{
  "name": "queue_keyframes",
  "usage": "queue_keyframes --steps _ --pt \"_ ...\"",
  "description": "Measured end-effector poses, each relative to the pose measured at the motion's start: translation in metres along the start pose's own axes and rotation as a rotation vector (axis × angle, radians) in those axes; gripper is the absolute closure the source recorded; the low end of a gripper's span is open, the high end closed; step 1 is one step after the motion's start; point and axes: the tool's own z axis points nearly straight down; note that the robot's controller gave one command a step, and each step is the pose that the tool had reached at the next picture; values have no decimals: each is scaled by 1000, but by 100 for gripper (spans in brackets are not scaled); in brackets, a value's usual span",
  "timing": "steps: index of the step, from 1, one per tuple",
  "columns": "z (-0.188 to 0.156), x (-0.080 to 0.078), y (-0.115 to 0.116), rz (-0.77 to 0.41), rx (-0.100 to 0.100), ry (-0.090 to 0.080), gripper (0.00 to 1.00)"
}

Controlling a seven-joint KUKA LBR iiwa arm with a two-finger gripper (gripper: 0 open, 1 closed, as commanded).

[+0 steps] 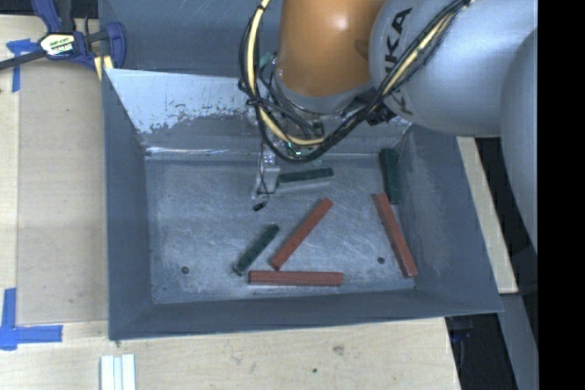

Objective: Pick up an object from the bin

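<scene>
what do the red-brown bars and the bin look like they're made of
The red-brown bars look like matte plastic or painted wood: even colour, no glare, straight edges; which, I cannot tell. The bin looks like grey sheet metal, dull, with pale scuffs across its floor.

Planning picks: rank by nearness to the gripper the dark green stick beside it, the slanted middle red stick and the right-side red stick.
1. Dark green stick, just right of the gripper.
2. Slanted red stick, mid-bin.
3. Right red stick, by the right wall.
</scene>
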Motion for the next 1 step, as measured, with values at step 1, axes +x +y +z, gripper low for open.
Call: queue_keyframes --steps 1 --pt "56 48 -75 -203 3 -1 0"
